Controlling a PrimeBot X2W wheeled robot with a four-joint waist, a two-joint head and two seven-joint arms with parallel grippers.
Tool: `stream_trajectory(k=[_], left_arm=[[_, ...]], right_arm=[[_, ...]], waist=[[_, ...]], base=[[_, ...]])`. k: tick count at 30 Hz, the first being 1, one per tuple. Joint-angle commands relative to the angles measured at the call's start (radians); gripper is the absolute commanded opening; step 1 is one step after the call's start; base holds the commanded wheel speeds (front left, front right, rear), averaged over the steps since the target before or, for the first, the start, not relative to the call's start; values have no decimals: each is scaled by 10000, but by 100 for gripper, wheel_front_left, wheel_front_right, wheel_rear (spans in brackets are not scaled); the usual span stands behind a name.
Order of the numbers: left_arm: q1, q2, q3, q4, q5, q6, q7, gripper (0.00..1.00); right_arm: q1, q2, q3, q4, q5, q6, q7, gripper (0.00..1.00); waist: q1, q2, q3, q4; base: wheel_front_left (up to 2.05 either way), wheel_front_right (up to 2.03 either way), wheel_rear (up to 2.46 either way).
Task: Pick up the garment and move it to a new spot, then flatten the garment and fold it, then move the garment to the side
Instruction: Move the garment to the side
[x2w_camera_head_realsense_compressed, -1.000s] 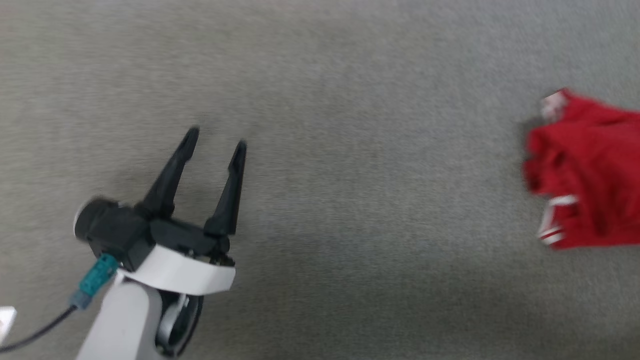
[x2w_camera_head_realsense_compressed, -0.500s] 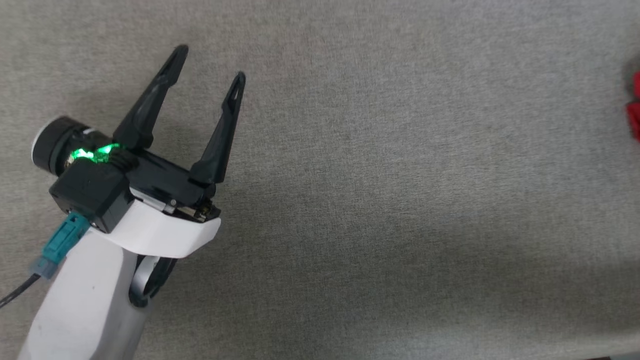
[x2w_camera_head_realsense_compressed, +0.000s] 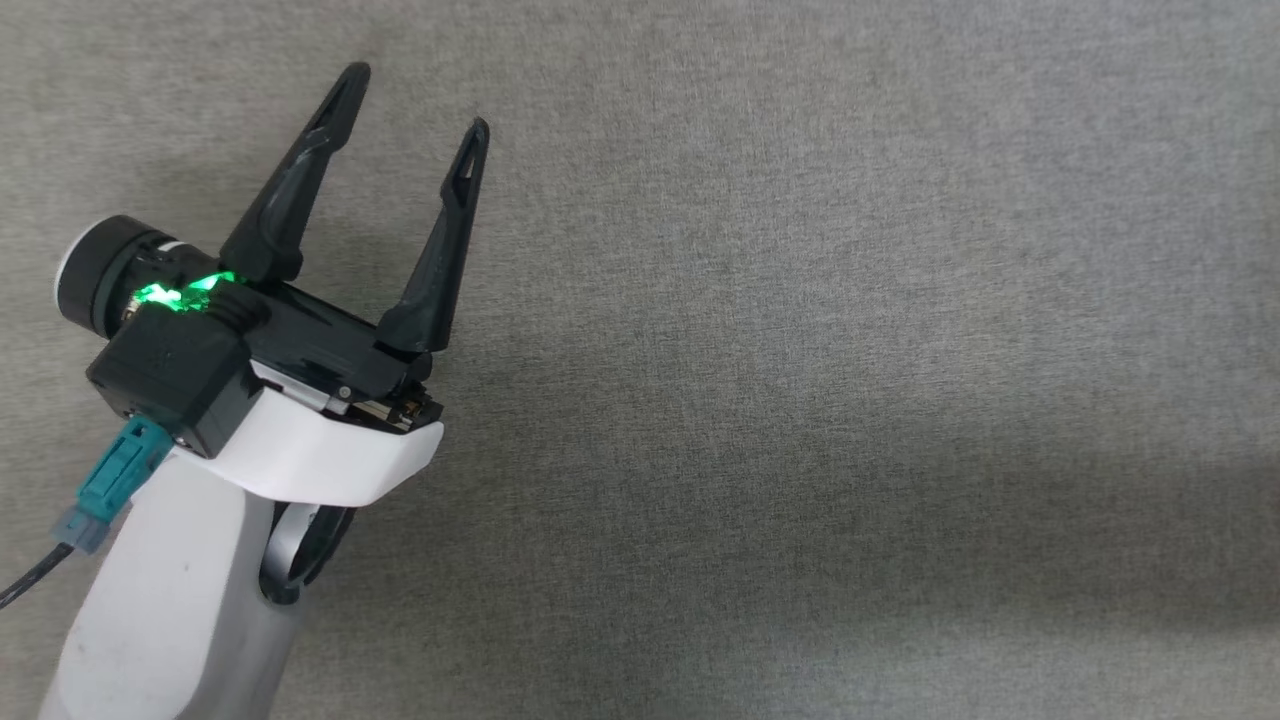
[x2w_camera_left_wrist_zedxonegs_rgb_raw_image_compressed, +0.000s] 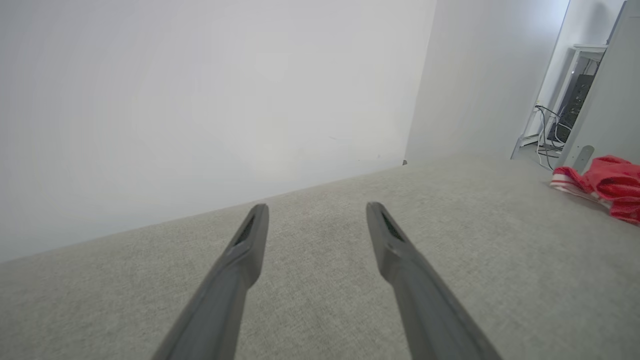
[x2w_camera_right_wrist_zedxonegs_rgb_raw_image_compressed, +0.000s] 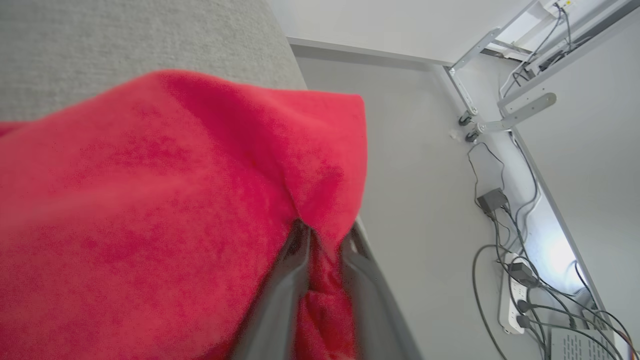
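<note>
Pinching a fold of the garment (x2w_camera_right_wrist_zedxonegs_rgb_raw_image_compressed: 150, 200) in the right gripper (x2w_camera_right_wrist_zedxonegs_rgb_raw_image_compressed: 325, 229), dark fingers barely apart, red cloth bunched between them and billowing ahead and to the left of the tips. Hard to judge how firm that pinch is. Heaped rather than spread on the grey cloth-covered desk (x2w_camera_head_realsense_compressed: 800, 350), well off to the right of the left gripper (x2w_camera_head_realsense_compressed: 416, 102) and close to the desk's edge. Left gripper spread wide and empty, poised above bare grey cloth.

Looks light, soft and limp: likely to sag, fold over itself and drag a little on the weave, with nothing to break. Probably best taken by a hem, the shoulders or the striped trim, one edge per gripper, not by a bunch from the middle.

Beyond the left gripper's tips, just a plain white wall (x2w_camera_left_wrist_zedxonegs_rgb_raw_image_compressed: 200, 100). Past the right gripper, over the desk's edge, pale floor (x2w_camera_right_wrist_zedxonegs_rgb_raw_image_compressed: 415, 200), tangled cables (x2w_camera_right_wrist_zedxonegs_rgb_raw_image_compressed: 500, 260), a power strip (x2w_camera_right_wrist_zedxonegs_rgb_raw_image_compressed: 515, 300) and grey metal frame legs (x2w_camera_right_wrist_zedxonegs_rgb_raw_image_compressed: 520, 110). Nothing on the desk to block a reach across; only that edge to mind, where loose cloth could slip off.
</note>
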Motion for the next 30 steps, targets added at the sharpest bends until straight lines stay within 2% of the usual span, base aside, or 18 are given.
stream_trajectory(k=[1,7,11,16,19,27,30], left_arm=[[72,-31,55,38,30,-15,-50,100],[532,-411,221,296,-56,-16,-50,100],[1166,-722,446,632,-46,-16,-50,100],[2261,-1203,998,1070,1,-16,-50,100],[3100,-1432,1313,1445,2,-16,-50,100],[4224,-1545,1597,2170,48,-16,-50,100],[4667,-1565,1775,2353,77,-16,-50,100]], right_arm=[[-136,19,57,197,-61,-4,-153,100],[-152,-172,521,944,-204,-6,-724,100],[187,51,1161,1014,44,-4,-1183,100],[875,630,2220,622,995,-6,-1944,100],[1790,1108,3251,107,1571,-4,-2519,100],[3409,2038,4509,-675,2029,-4,-3530,100],[3979,2499,4590,-953,2211,-6,-3814,100]], waist=[[0,0,-195,62],[0,0,-1171,231],[0,0,-2051,382],[0,0,-3175,607],[0,0,-3966,846],[0,0,-5172,1283],[0,0,-5643,1436]], base=[[0,0,0],[0,0,0],[0,0,0],[0,0,0],[0,0,0],[0,0,0],[0,0,0]])
